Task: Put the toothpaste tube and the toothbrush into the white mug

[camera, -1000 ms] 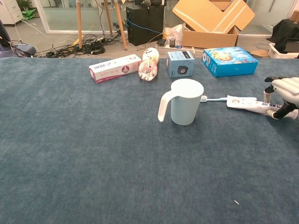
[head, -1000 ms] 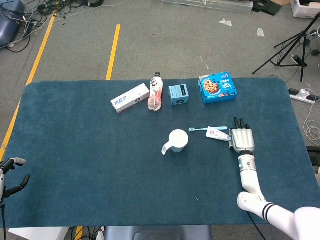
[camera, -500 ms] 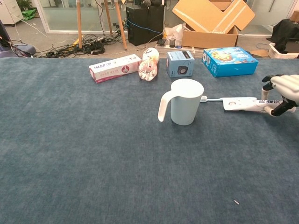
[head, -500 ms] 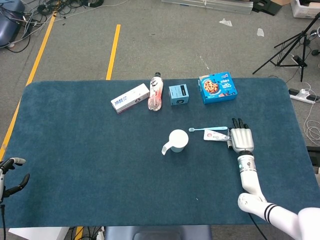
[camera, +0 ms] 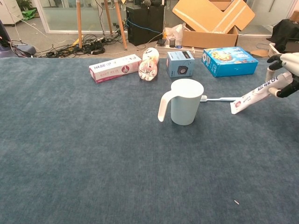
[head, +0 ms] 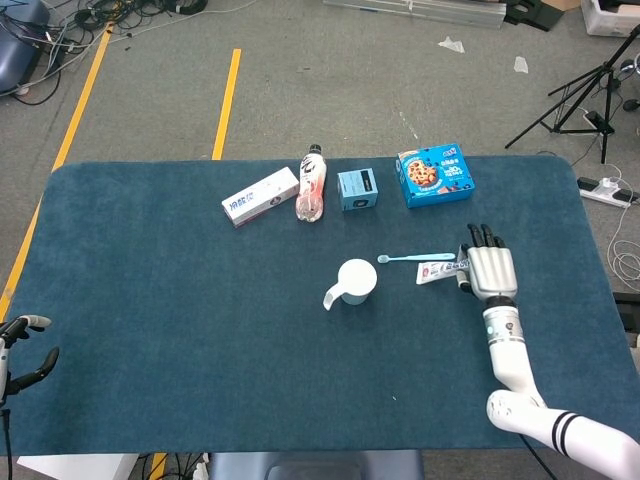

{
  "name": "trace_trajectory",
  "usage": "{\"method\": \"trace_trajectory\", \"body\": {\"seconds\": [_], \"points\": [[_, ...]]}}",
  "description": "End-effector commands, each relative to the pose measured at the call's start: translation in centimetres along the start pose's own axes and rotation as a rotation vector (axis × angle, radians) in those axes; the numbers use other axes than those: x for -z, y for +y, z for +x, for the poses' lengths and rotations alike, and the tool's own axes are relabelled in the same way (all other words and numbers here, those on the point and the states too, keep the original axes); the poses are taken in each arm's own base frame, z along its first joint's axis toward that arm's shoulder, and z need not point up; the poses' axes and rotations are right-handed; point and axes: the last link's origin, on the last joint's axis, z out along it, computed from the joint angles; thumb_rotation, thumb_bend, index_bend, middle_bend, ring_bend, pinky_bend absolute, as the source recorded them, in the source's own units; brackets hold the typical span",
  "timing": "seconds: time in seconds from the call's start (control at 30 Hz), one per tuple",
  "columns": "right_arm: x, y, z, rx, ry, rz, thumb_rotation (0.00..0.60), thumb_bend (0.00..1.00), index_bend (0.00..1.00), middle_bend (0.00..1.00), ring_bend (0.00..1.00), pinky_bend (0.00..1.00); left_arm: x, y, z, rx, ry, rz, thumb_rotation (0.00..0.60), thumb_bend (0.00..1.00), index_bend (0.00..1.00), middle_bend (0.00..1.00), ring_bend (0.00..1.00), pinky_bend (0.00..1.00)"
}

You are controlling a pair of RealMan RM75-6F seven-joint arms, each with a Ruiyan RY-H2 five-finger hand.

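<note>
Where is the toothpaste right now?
The right hand holds the toothpaste tube tilted up off the table, right of the white mug, above the toothbrush.

The right robot hand (camera: 286, 74) is cut off by the chest view's right edge, so its palm and wrist go unseen. Its fingers cover the cap end of the white, red-printed toothpaste tube (camera: 252, 97). The left robot hand (head: 22, 345) is cropped at the head view's left edge; its grasp is unclear.
</note>
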Motion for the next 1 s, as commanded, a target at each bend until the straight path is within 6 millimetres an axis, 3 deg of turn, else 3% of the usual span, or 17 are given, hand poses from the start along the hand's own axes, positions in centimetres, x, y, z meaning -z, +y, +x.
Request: {"method": "trace_trajectory", "body": {"seconds": [0.03,0.47,0.8,1.0], "points": [[0.2,0.1,1.2,-0.024,0.020,-0.001,0.600,0.34,0.60,0.12,0.00,0.21,0.0,0.0,0.0,0.001,0.000,0.002,0.600,0.29,0.39,0.44,0.45,0.45],[2.0,-1.5,6.5,-0.090,0.124,0.068,0.600,0.34,0.60,0.12,0.00,0.21,-0.1,-0.2,0.0,-0.002,0.000,0.009,0.600,0.29,0.39,0.44,0.45,0.45],[4.3,-4.2,11.2,-0.157,0.219,0.172,0.600,0.34,0.60,0.12,0.00,0.21,-0.1,-0.3,0.0,-0.005,0.001,0.020,0.600,0.29,0.39,0.44,0.45,0.45],[5.6,-5.7,12.8,-0.171,0.257,0.224,0.600,0.34,0.60,0.13,0.00,0.21,-0.1,-0.4,0.1,-0.006,0.007,0.024,0.600,0.29,0.39,0.44,0.45,0.45]]}}
